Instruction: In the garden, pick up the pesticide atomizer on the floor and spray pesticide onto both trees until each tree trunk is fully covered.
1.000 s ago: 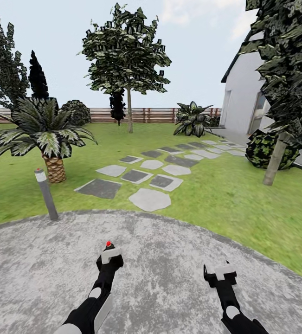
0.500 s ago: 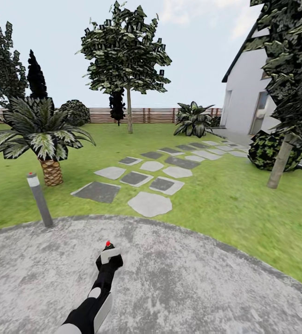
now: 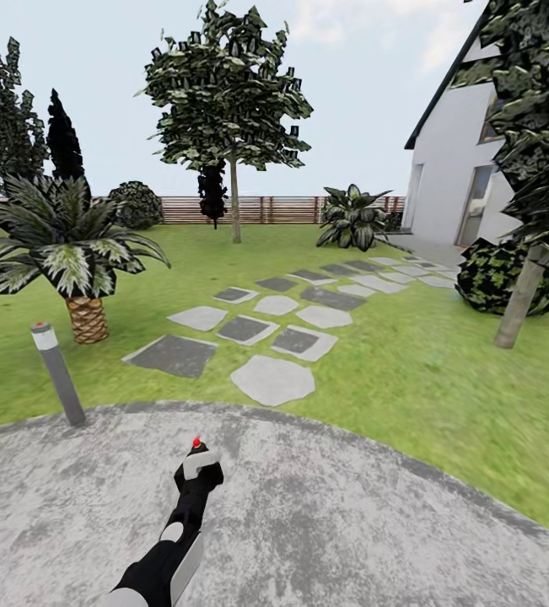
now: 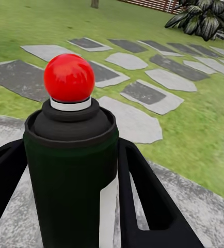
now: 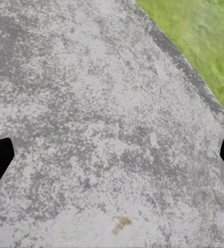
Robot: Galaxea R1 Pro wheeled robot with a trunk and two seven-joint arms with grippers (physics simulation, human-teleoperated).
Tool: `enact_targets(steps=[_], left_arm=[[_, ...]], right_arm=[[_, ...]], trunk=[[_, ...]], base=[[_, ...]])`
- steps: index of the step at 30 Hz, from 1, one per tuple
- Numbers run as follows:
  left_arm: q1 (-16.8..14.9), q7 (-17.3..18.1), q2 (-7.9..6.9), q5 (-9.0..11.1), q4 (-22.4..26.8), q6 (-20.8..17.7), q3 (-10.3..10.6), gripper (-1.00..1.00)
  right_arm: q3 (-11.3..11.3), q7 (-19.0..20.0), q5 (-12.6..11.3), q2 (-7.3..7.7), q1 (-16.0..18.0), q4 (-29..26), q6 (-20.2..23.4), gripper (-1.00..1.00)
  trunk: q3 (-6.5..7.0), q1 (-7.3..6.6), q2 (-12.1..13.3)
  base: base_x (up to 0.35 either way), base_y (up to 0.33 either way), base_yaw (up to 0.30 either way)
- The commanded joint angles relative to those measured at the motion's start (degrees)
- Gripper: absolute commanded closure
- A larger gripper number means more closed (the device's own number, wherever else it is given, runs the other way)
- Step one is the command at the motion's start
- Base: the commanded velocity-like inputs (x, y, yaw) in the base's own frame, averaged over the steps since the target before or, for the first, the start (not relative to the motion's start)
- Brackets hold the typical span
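Observation:
My left gripper (image 3: 198,474) is shut on the pesticide atomizer (image 3: 196,459), a dark bottle with a black head and a red ball on top. In the left wrist view the atomizer (image 4: 70,170) stands upright between the two black fingers (image 4: 145,199). One tree (image 3: 228,93) rises far ahead on the lawn, its thin-looking tree trunk (image 3: 235,206) near the fence. A second tree's trunk (image 3: 519,302) leans at the right, closer to me. My right gripper (image 5: 112,157) hangs open over grey paving. No white specks show on either trunk.
I stand on a round grey paved patch (image 3: 325,514). A short grey bollard light (image 3: 56,371) is at its left edge, with a palm (image 3: 76,244) behind. Stepping stones (image 3: 272,379) lead over the lawn toward the white house (image 3: 455,169). A round bush (image 3: 497,274) sits by the right trunk.
The whole view has shifted as the camera advanced: bollard and palm slid left, the right trunk slid right. My right arm has dropped out of the head view. The left gripper still holds the atomizer.

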State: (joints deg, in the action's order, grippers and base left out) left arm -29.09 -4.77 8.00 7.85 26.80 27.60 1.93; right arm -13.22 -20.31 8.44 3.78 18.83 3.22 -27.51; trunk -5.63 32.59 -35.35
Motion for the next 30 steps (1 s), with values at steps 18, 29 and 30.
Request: enact_targets(steps=[18,29,30], left_arm=[[0.0,0.0,0.0,0.0,0.1,0.0,0.1,1.0],[0.0,0.0,0.0,0.0,0.2,0.1,0.3,1.0],[0.0,0.0,0.0,0.1,0.2,0.1,0.3,1.0]], right_arm=[[0.0,0.0,0.0,0.0,0.0,0.0,0.0,-1.0],[0.0,0.0,0.0,0.0,-0.2,0.0,0.0,-1.0],[0.0,0.0,0.0,0.0,-0.2,0.0,0.0,-1.0]], trunk=[[0.0,0.0,0.0],[0.0,0.0,0.0],[0.0,0.0,0.0]], base=[[0.35,0.0,0.0],[0.35,0.0,0.0],[0.35,0.0,0.0]])
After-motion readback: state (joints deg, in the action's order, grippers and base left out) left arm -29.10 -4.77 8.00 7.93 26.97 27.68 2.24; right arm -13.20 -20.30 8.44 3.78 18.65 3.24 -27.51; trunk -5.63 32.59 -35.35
